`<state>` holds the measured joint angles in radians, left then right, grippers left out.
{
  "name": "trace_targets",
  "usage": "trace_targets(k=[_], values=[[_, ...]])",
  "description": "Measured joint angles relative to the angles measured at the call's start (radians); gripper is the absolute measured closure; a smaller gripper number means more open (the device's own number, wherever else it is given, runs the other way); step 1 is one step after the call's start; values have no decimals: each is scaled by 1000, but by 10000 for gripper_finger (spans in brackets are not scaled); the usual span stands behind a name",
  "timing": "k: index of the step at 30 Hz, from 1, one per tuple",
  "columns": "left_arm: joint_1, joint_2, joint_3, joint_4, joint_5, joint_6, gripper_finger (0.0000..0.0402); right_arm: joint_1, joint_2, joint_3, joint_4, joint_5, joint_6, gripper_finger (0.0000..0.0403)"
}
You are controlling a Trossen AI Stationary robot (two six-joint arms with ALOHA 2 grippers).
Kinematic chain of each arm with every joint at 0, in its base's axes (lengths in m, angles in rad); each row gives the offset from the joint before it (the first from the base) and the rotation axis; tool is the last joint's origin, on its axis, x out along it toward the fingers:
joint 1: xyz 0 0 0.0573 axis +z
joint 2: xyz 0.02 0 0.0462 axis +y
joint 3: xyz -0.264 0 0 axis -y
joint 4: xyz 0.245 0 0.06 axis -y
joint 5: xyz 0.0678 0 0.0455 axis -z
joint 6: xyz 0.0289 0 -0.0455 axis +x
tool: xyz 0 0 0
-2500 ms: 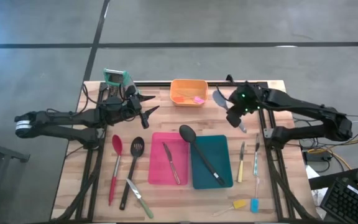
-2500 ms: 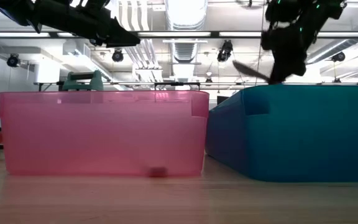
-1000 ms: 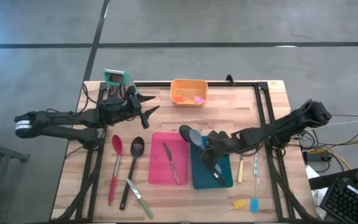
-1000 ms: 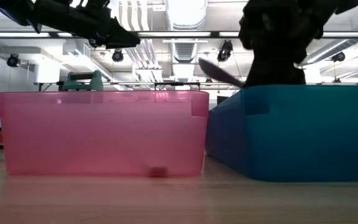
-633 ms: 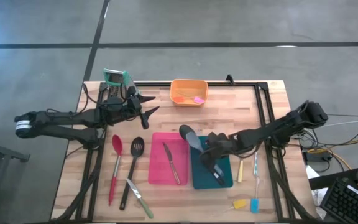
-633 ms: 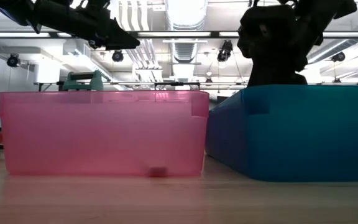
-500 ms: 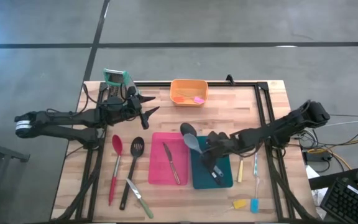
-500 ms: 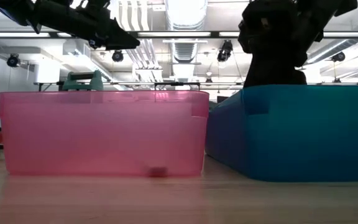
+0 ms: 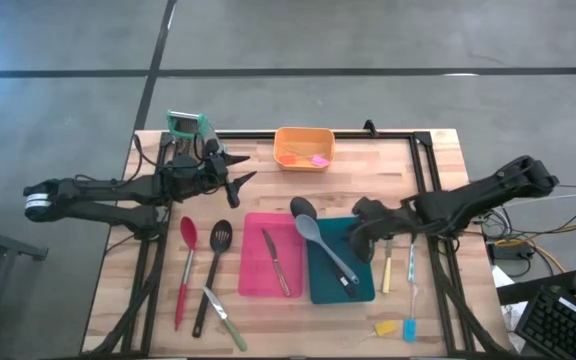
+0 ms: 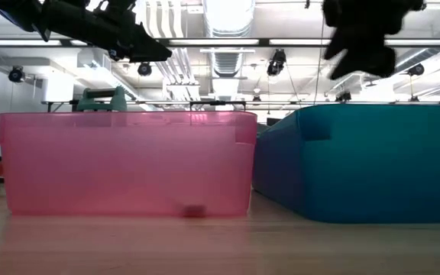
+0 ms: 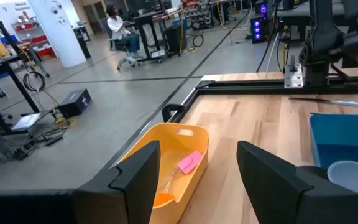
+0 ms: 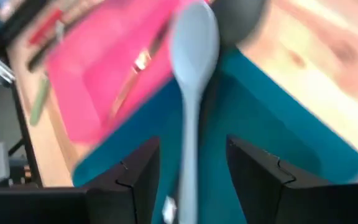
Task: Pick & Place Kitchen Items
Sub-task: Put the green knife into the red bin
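The grey-lilac spoon (image 9: 320, 243) lies in the teal bin (image 9: 366, 288), its bowl toward the far side, resting across the black spoon (image 9: 303, 209). In the right wrist view the grey-lilac spoon (image 12: 192, 74) shows beyond the fingers. My right gripper (image 9: 360, 238) hangs open over the bin's right part, raised above its rim in the low view (image 10: 361, 34), and touches nothing. My left gripper (image 9: 240, 180) waits open at the far left, above the table. A knife (image 9: 275, 262) lies in the pink bin (image 9: 253, 280).
A red spoon (image 9: 186, 262), a slotted spatula (image 9: 216, 268) and a knife (image 9: 224, 318) lie left of the pink bin. Two knives (image 9: 388, 266) lie right of the teal bin, small yellow and blue pieces (image 9: 396, 328) near the front. Orange bin (image 9: 304, 148) and grater (image 9: 188, 127) stand at the back.
My right gripper has opened and let go of the grey-lilac spoon, then risen and drawn back toward the table's right edge. The spoon, held over the teal bin a second ago, now lies in the bin across the black spoon.
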<state>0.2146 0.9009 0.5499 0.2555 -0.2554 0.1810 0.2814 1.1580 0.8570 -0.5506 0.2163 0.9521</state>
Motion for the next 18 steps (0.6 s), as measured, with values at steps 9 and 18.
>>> trace_targets(k=[9, 18], values=[[0, 0, 0, -12, 0, 4, 183, 92, -98, -2, -399, -30, 303, 273], [0, 0, 0, -39, 0, -1, 183, 168, -87, -4, -511, 45, 394, 307]])
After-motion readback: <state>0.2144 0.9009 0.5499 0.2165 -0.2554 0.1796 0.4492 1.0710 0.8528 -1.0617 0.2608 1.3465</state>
